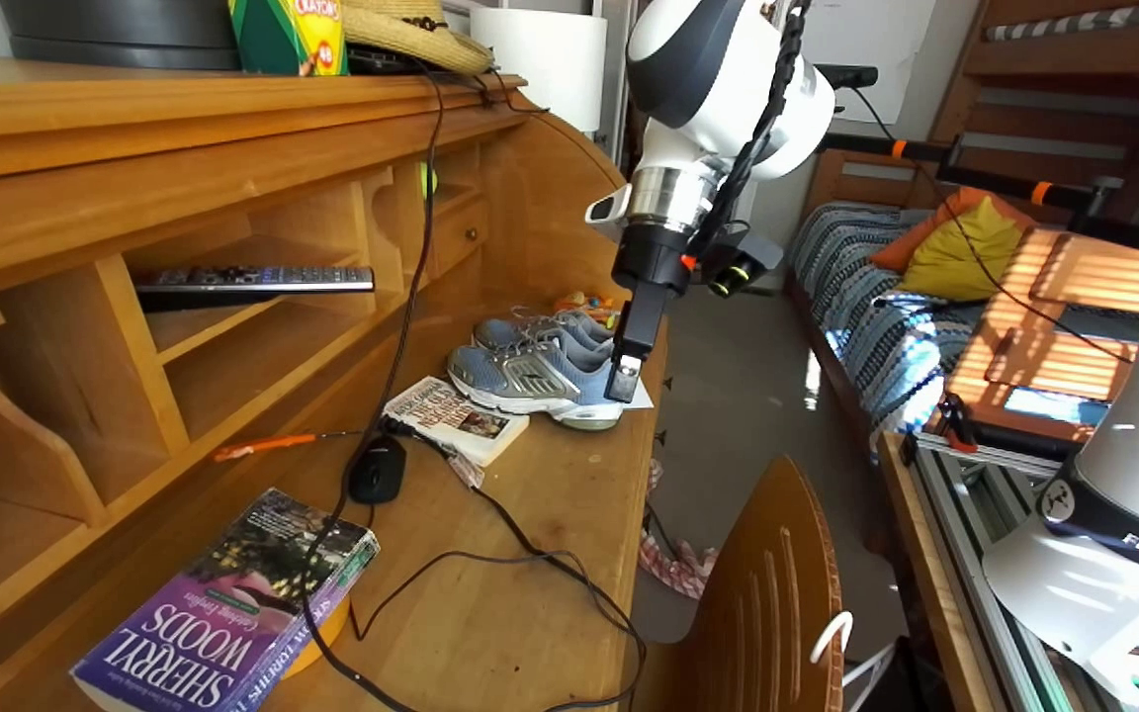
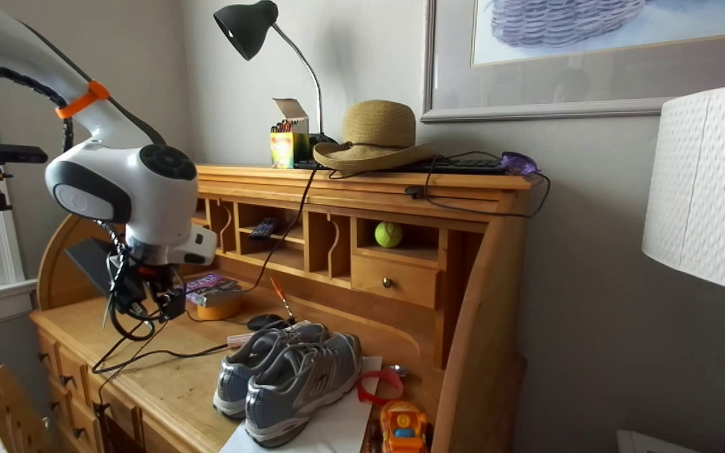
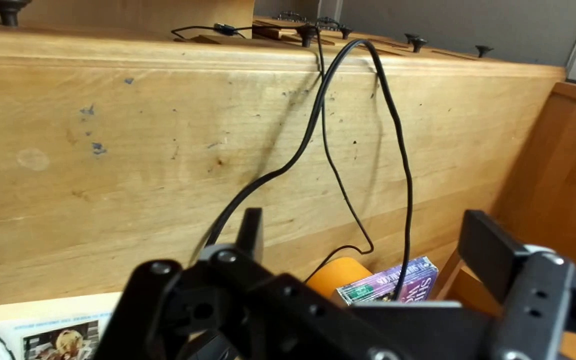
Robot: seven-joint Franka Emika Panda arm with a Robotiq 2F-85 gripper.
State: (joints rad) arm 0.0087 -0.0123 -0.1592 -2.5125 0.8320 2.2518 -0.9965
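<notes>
My gripper (image 3: 368, 242) is open, with nothing between its fingers, above the desk. It shows in both exterior views, its fingers pointing down (image 1: 624, 381) (image 2: 172, 305). In an exterior view the fingers overlap the heel of the grey-blue shoes (image 1: 540, 376); contact is not shown. A thick purple book (image 1: 223, 623) rests on an orange round object (image 3: 340, 275); the book's spine shows between the fingers in the wrist view (image 3: 382, 281). A black cable (image 3: 408, 200) loops up in front of the gripper. A white paperback (image 1: 456, 415) and a black mouse (image 1: 378, 471) lie near the shoes.
Desk cubbies hold a remote (image 1: 263, 280) and a tennis ball (image 2: 388, 234). An orange-handled tool (image 1: 268, 446) lies by the cubbies. A straw hat (image 2: 378, 132) and crayon box (image 2: 282, 148) stand on top. An orange toy car (image 2: 404, 428) and chair (image 1: 777, 593) are nearby.
</notes>
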